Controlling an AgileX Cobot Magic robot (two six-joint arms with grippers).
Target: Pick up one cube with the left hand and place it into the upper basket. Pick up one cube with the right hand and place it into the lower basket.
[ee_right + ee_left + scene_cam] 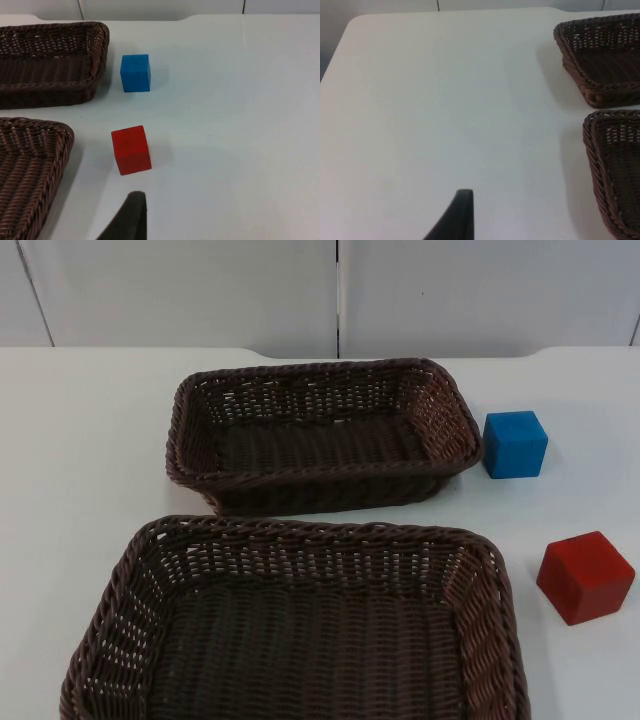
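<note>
Two empty brown wicker baskets stand on the white table: the upper basket [330, 485] further back and the lower basket [320, 535] nearer the front. A blue cube [515, 443] sits just right of the upper basket's right rim. A red cube [585, 577] rests to the right of the lower basket. My left gripper [457, 215] hovers over bare table to the left of both baskets [565, 45] [592, 145]. My right gripper [131, 215] hangs over the table right of the baskets, with the red cube [131, 149] a short way ahead of it and the blue cube [135, 73] beyond.
The grey partition wall [340, 290] closes off the table at the back. Open white table top [420, 100] lies left of the baskets, and more of it [240, 125] stretches right of the cubes. A narrow gap separates the two baskets.
</note>
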